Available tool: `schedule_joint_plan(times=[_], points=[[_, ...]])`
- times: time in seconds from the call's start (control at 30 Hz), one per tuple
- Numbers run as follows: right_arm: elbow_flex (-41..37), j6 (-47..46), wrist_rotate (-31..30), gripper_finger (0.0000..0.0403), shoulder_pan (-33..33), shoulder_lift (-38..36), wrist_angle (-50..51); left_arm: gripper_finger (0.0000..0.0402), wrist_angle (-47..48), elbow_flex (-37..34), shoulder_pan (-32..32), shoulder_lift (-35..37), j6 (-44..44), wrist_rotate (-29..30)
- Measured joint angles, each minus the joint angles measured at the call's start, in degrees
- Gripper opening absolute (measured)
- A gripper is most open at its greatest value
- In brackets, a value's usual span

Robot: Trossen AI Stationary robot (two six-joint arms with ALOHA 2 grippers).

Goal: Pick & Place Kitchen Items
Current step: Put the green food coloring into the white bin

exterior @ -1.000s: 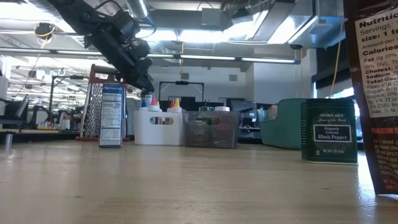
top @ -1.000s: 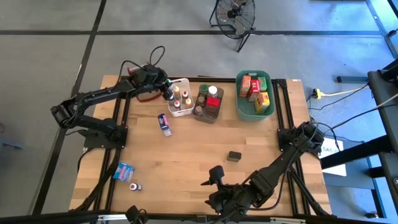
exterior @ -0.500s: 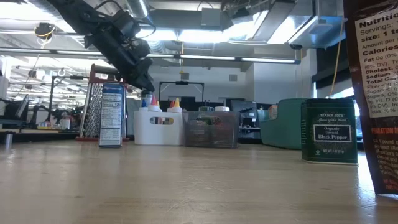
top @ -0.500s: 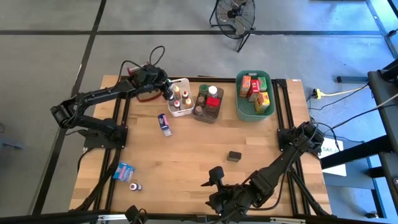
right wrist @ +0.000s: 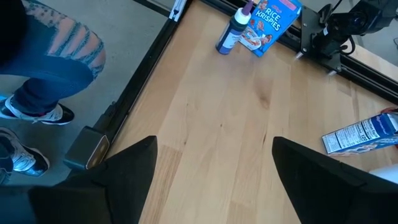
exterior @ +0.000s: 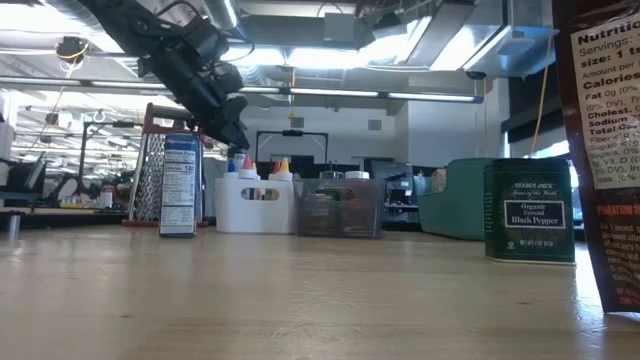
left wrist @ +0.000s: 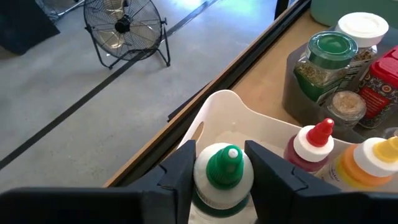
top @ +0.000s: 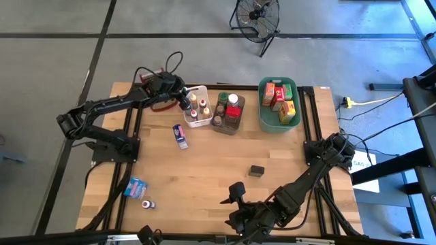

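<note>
We've got the left gripper [left wrist: 221,177] clamped on a green-capped bottle [left wrist: 222,171], hanging over the corner of the white tub [left wrist: 233,118] so it can presumably drop in beside the other bottles. Right gripper [right wrist: 214,168] waits wide open, empty, high over the counter [right wrist: 249,124].

Three tubs [top: 196,107], two arms [top: 109,105]

Both arms are matte black, built of slim tubular links joined by chunkier rounded joint housings. Black cables loop loosely above the left arm's [top: 109,105] wrist. The right arm [top: 310,173] has a bulky joint block where it mounts. Behind each arm's jaws, the two fingers are broad, flat, dark paddles with smooth faces.
</note>
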State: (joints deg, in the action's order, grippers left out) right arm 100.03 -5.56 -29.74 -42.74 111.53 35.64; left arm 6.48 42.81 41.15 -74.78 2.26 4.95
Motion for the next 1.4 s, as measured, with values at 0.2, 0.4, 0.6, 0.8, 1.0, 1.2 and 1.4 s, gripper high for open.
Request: schedule_joint_plan(times=[0.2, 0.4, 0.6, 0.8, 1.0, 1.2, 1.4], points=[[0.0, 0.0, 0.0, 0.0321, -0.02, 0.0, 0.09, 0.012, 0.05, 0.0, -0.2, 0.0, -0.02, 0.03], [0.0, 0.0, 0.0, 0.0321, -0.01, 0.0, 0.09, 0.0121, 0.3, -0.04, -1.73, 0.0, 0.04, 0.52], [0.0, 0.0, 0.01, 0.0321, 0.0, 0.0, 0.1, 0.0119, 2.52, -0.5, -2.82, 0.72, -5.21, -1.44], [0.0, -0.2, 0.46, 0.0321, 0.0, 0.02, 0.13, 0.0122, 3.87, -0.68, -2.75, 0.59, -4.74, 0.68], [0.0, -0.37, 0.46, 0.0321, -0.02, 0.02, 0.07, 0.0121, 4.04, -0.55, -2.38, 0.68, -3.87, 1.09], [0.0, -0.38, 0.46, 0.0321, -0.02, 0.02, 0.07, 0.0121, 3.77, -0.46, -2.36, 0.11, -3.22, 1.22], [0.0, -0.38, 0.46, 0.0321, -0.02, 0.02, 0.09, 0.0125, 3.28, -0.44, -2.36, -2.58, -2.84, 1.42]])
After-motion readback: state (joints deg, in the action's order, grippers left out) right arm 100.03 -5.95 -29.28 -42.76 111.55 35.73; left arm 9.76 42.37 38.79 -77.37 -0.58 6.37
